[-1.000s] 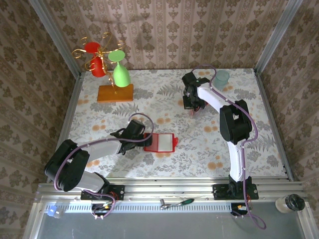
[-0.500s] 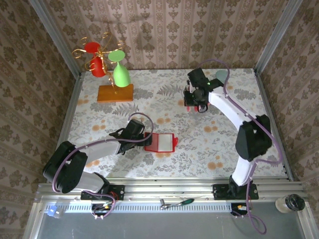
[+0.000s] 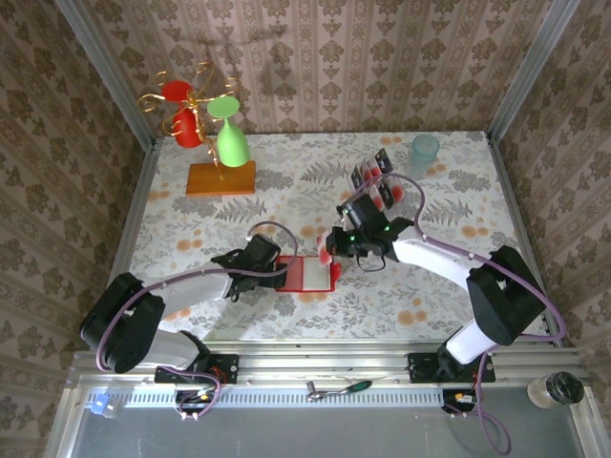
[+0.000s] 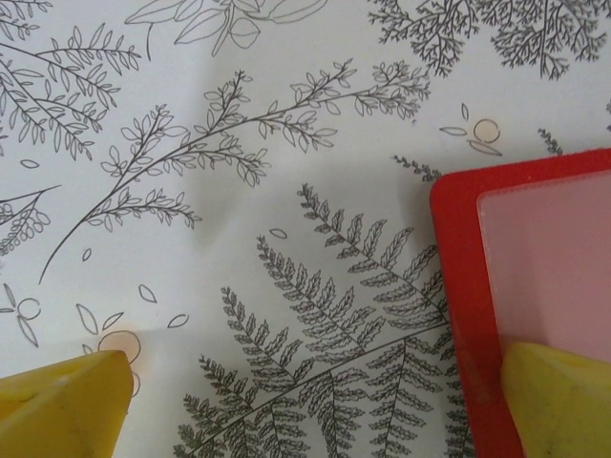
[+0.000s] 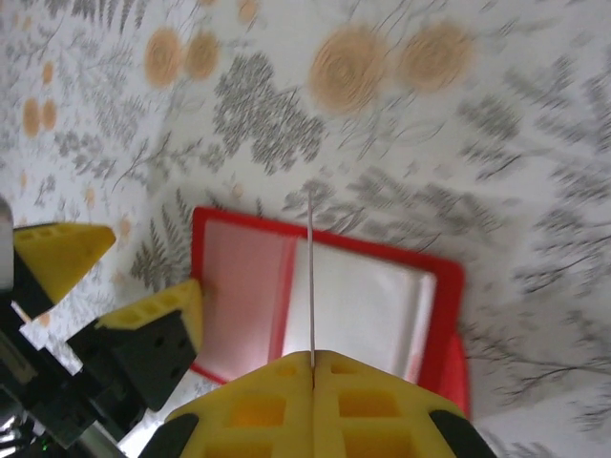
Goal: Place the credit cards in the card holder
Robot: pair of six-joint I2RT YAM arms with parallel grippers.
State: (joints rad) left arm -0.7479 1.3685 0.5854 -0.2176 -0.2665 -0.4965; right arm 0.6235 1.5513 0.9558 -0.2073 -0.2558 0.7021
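Access to card holder (image 3: 310,275): 9 o'clock edge straddled by spread left gripper (image 3: 279,272), 2 o'clock corner overhung by right gripper (image 3: 331,252) pinching edge-on credit card (image 5: 311,286); table (image 3: 382,298) bare at 6 o'clock; clear rack (image 3: 375,178) at 1 and orange-based stand (image 3: 221,178) at 11, both well apart.

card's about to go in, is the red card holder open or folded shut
Open: the card holder lies spread flat, both pale inner pockets facing up within its red border.

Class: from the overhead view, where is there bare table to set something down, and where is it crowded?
Bare: the back middle between the orange block and the clear rack; the right side, nearer than the teal cup. Crowded: around the card holder, with the left gripper and right gripper at it.
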